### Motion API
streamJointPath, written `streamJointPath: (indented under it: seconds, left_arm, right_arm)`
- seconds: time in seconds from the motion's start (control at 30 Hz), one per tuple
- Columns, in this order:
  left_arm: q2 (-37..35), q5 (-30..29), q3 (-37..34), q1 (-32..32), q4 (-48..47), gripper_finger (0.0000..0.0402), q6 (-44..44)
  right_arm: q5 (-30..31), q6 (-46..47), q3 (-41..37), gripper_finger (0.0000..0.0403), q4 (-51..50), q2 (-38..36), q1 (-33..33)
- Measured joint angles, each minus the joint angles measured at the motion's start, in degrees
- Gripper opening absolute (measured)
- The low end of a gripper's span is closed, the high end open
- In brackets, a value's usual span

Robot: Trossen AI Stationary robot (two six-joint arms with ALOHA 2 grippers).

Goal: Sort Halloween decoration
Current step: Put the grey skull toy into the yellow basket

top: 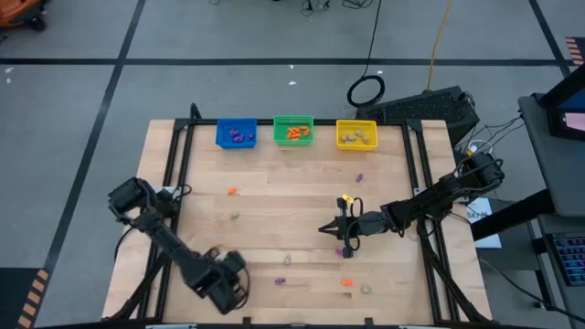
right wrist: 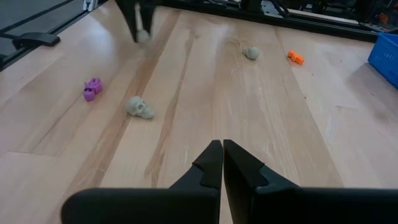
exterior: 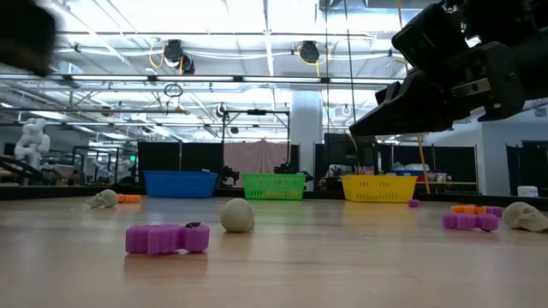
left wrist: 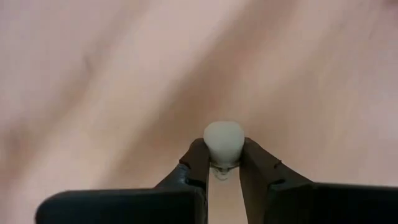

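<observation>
Nearest the left wrist camera, a small pale beige-grey skull trinket (left wrist: 223,142), pinched between the left gripper (left wrist: 224,163) fingertips above the light wooden table (top: 274,196) – near its front left edge. Right gripper (right wrist: 222,151) at mid-table, fingers pressed together, empty. Loose purple, orange and pale trinkets scattered over the boards; others already in the blue bin (top: 236,133), green bin (top: 293,130) and yellow bin (top: 356,134) along the far edge.

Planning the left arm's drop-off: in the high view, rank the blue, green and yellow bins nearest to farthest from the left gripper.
1. Blue bin, straight ahead of the left gripper holding a pale trinket.
2. Green bin, middle.
3. Yellow bin, right end.
</observation>
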Motion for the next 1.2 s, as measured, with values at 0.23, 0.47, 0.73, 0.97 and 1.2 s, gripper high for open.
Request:
streamJointPath:
  seconds: [0.23, 0.47, 0.73, 0.97, 1.2]
  left_arm:
    - [-0.92, -6.27, 0.02, 6.73, 4.70, 0.0044, 15.58]
    - [-0.94, -6.39, -2.14, 16.13, 17.85, 0.0044, 34.10]
    - [-1.03, -4.62, -2.99, 28.09, 32.30, 0.0044, 52.28]
    - [-1.03, -3.33, -2.99, 35.59, 42.73, 0.0044, 62.02]
    - [-1.04, 2.51, -2.97, 43.94, 54.27, 0.0044, 66.90]
  right_arm:
    - [0.00, -0.50, 0.00, 0.0000, 0.66, -0.02, 0.07]
    - [0.01, -1.15, 0.00, 0.0000, 0.21, -1.54, 0.09]
    - [0.16, -2.59, 0.00, 0.0000, -3.49, -7.01, 0.43]
    - [0.46, -2.58, 0.00, 0.0000, -8.44, -13.06, 2.36]
    - [0.15, -1.55, 0.00, 0.0000, -13.05, -18.16, 5.56]
